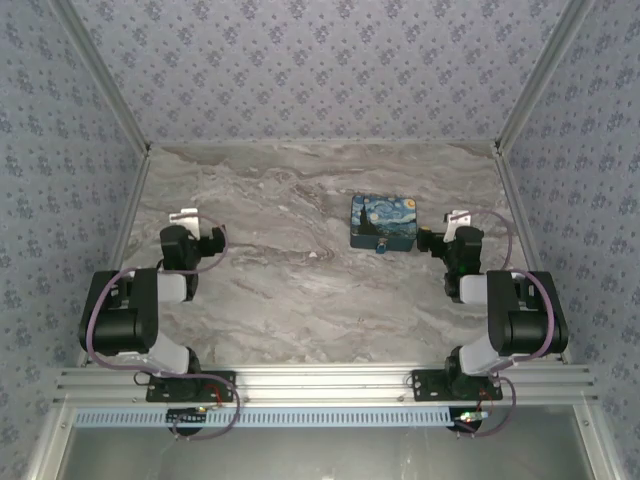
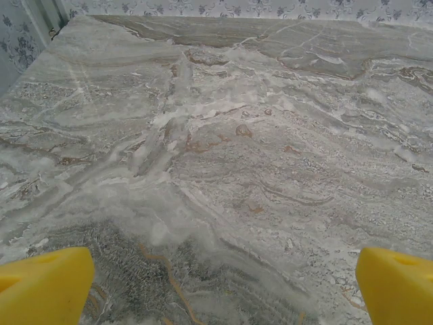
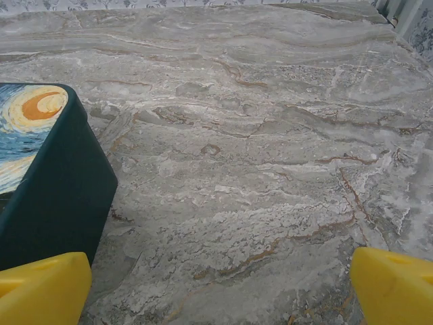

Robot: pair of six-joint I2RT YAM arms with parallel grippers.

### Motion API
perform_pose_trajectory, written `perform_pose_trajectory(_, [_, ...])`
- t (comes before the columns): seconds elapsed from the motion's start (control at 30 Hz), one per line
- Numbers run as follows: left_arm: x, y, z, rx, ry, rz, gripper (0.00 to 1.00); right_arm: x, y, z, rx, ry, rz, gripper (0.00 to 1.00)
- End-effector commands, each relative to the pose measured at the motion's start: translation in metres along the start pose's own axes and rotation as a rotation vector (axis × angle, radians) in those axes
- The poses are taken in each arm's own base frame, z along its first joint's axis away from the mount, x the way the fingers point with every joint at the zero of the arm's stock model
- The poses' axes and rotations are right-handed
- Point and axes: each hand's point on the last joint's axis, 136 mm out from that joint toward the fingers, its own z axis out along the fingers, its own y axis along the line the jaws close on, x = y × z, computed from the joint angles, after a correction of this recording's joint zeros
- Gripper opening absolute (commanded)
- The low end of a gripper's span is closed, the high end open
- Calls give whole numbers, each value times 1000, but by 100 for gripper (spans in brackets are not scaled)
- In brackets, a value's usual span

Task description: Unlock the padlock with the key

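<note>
The tiny blue padlock (image 1: 380, 246) sits at the near side of the blue-and-yellow painted box (image 1: 383, 221), right of the table's middle; its shackle is too small to make out. The key is out of view. My left gripper (image 1: 185, 222) hangs over the left part of the table, far from the box. In the left wrist view the left gripper (image 2: 220, 291) is open, its yellow fingertips (image 2: 42, 287) wide apart over bare marble. My right gripper (image 1: 457, 224) is just right of the box. The right gripper (image 3: 220, 291) is open, with the box's dark side (image 3: 57, 196) beyond its left fingertip (image 3: 42, 290).
The marble table (image 1: 300, 290) is walled by patterned panels at the back and both sides. A metal rail (image 1: 320, 382) with both arm bases runs along the near edge. Bare marble lies between the two arms and behind the box.
</note>
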Motion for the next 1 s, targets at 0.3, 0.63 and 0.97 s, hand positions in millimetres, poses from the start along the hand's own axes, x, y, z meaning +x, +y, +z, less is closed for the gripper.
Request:
perform_pose_trajectory(0.3, [-4,1,2,-9,-7,0,99,-6,-1,3,12,-16,-18,100])
perform_pose_trajectory(0.63, [-4,1,2,-8,-7,-2,99,-6,-2,3,0,-14,-6,100])
perform_pose_trajectory(0.97, [-33,32,-35,-188,-98,-81,99,-26,-11,-10,-13,-10,61,100])
